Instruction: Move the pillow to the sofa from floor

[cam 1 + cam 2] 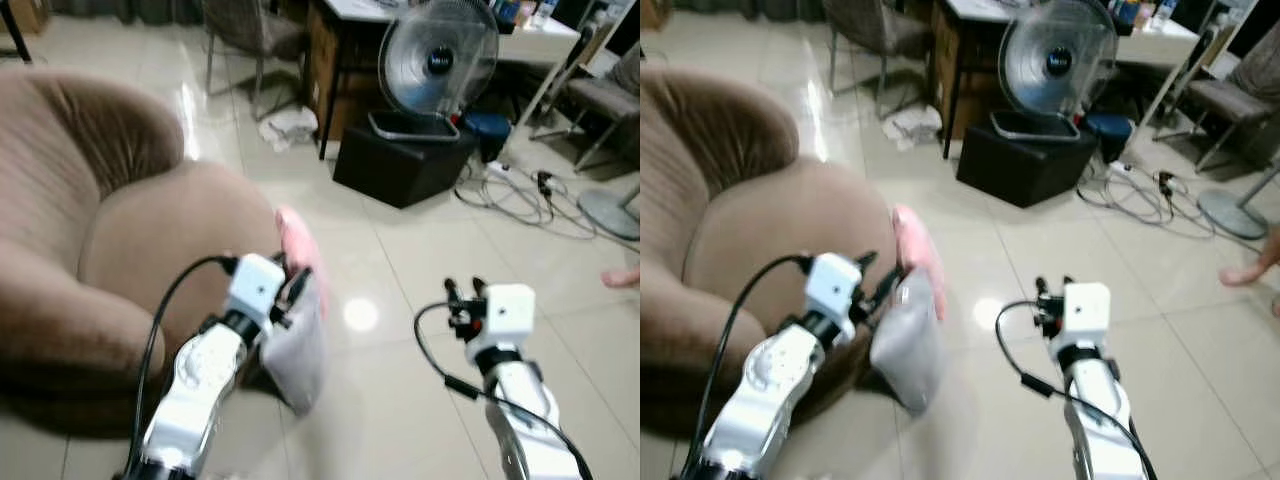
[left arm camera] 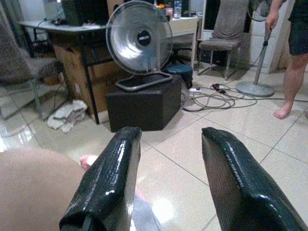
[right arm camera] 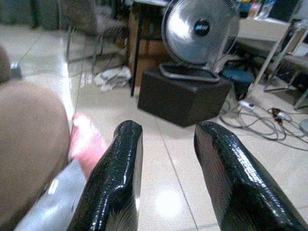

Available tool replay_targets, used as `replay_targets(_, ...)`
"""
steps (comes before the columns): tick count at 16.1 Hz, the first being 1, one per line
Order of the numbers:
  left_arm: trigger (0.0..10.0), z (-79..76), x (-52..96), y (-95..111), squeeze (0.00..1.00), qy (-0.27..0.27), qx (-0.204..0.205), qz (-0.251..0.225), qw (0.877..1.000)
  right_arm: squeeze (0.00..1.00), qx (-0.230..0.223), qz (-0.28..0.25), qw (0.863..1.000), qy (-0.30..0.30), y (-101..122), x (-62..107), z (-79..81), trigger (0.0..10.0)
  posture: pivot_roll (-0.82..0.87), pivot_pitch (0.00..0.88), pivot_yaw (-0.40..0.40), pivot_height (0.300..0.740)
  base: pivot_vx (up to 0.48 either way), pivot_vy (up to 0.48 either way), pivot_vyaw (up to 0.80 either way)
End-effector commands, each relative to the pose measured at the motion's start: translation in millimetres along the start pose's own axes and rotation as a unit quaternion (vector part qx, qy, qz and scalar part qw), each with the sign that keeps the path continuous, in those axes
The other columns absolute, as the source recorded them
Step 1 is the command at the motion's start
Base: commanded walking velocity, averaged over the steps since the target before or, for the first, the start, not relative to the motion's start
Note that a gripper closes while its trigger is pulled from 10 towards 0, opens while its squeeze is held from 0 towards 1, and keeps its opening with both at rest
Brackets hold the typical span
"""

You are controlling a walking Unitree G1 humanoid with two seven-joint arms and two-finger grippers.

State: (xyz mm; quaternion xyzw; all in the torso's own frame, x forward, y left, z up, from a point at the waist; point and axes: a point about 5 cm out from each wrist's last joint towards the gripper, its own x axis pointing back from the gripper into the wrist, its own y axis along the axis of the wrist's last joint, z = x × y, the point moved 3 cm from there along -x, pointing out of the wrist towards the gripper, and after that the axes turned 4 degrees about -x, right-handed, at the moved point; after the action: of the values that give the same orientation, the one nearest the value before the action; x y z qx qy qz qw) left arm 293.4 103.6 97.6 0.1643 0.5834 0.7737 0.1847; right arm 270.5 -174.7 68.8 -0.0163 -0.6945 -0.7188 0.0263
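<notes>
A: Jaw status, left gripper [image 2: 166,180]?
B: Fingers standing apart, gripping nothing. It's hanging just above the pillow [image 1: 298,335].
A: Where's the pillow sitting?
B: Grey with a pink end, leaning against the front of the brown sofa [image 1: 90,230], low end on the floor tiles [image 1: 400,260]. It's lying below and slightly to the sofa side of the left jaws, not between them.
A: Right gripper [image 3: 166,180]?
B: Also spread open, empty, hovering over bare tile well apart from the pillow.
A: Surroundings?
B: A fan [image 1: 437,60] is standing on a black box [image 1: 400,160], cables [image 1: 520,195] are trailing beside it, and a person's bare foot [image 1: 622,277] is showing at the edge.
</notes>
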Motion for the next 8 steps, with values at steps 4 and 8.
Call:
replay_targets(4, 10.0, -0.6, -5.5, -10, 0.0, -0.01, -0.004, 0.02, 1.0, 0.0, -0.018, -0.008, 1.0, -0.017, -2, 13.7, 1.3, 10.0, 0.0, 0.061, -0.068, 0.74, 0.352, 0.0, 0.0)
replay_targets(8, 10.0, -3.4, -12.0, -8, 0.0, -0.023, -0.005, 0.015, 1.0, 0.0, -0.025, 0.0, 0.999, -0.039, -6, 21.9, -3.4, 10.0, 0.0, 0.059, -0.061, 0.74, 0.341, 0.0, 0.0)
